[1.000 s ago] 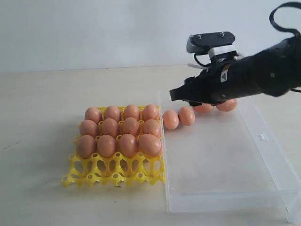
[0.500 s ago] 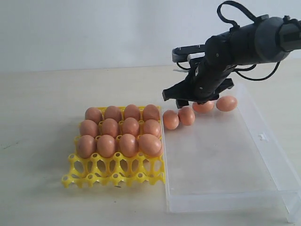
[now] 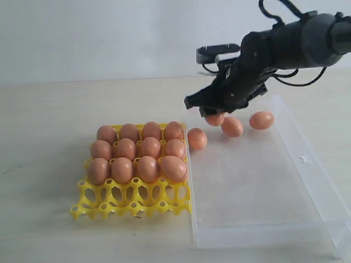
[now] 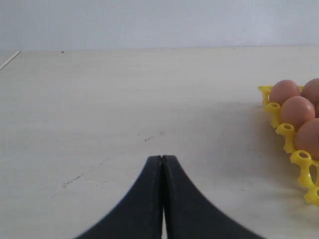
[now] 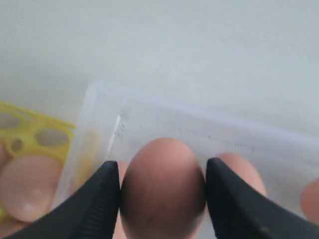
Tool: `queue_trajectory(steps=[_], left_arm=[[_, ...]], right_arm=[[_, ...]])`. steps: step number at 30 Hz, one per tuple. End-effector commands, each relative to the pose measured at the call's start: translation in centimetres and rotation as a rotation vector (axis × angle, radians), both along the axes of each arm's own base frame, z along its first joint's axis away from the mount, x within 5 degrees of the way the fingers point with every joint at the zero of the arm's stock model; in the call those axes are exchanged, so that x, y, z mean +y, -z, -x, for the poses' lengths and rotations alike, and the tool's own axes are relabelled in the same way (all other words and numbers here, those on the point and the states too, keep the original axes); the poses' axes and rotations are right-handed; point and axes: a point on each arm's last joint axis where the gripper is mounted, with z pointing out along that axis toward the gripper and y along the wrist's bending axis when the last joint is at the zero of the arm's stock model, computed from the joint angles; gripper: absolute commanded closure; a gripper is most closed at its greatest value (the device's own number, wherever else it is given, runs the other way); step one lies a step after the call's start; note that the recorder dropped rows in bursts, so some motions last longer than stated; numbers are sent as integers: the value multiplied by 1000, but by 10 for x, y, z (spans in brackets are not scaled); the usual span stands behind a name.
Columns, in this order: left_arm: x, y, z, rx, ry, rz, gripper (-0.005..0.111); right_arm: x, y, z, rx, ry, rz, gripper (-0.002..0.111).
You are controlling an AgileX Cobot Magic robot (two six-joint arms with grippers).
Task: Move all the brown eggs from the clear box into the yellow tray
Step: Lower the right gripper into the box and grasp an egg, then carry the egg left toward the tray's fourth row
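Observation:
My right gripper [image 3: 214,114] is shut on one brown egg [image 3: 215,118], held just above the far left corner of the clear box [image 3: 258,189]. In the right wrist view that egg [image 5: 162,191] fills the gap between both black fingers [image 5: 99,199]. Three more brown eggs lie in the box: one by the left wall [image 3: 197,138], one in the middle [image 3: 232,126] and one further right [image 3: 261,120]. The yellow tray [image 3: 131,200] to the box's left holds several brown eggs [image 3: 137,149] in its three back rows; the front row of cups is bare. My left gripper [image 4: 162,157] is shut on nothing, above bare table.
The tray's corner with eggs [image 4: 297,110] shows at the side of the left wrist view. The box's near end holds nothing. A small clasp [image 3: 303,159] sits on the box's right rim. Pale table surrounds the tray and the box.
My right gripper swung left over the back of the box and closed on an egg, now raised off the floor. A neighbouring egg rolled slightly. The left gripper was already shut and has not moved.

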Motion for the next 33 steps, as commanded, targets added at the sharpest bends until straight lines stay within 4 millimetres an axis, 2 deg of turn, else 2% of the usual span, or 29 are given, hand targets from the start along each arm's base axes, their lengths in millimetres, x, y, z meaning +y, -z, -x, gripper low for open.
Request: queue_trajectory(steps=[1,5,12,16,23,27,33], left_arm=[[0,-3,0,-24,3,10,107],[0,-3,0,-24,3,10,107],[0,-3,0,-24,3,10,107],[0,-3,0,-24,3,10,107],[0,-3,0,-24,3,10,107],[0,-3,0,-24,3,10,107],[0,-3,0,-24,3,10,107]], right_arm=[[16,-49,22,-218,-49,-110,108],[40,-51,53,-335,-133,-180,108],[80,-17,112,-390,-292,-259,108],[103,-12,138,-422,-381,-354,108],[131,5,159,-363,-512,-513,108],[137,18,162,-304,-517,-589,108],[140,37,163,-241,-515,-602,108]])
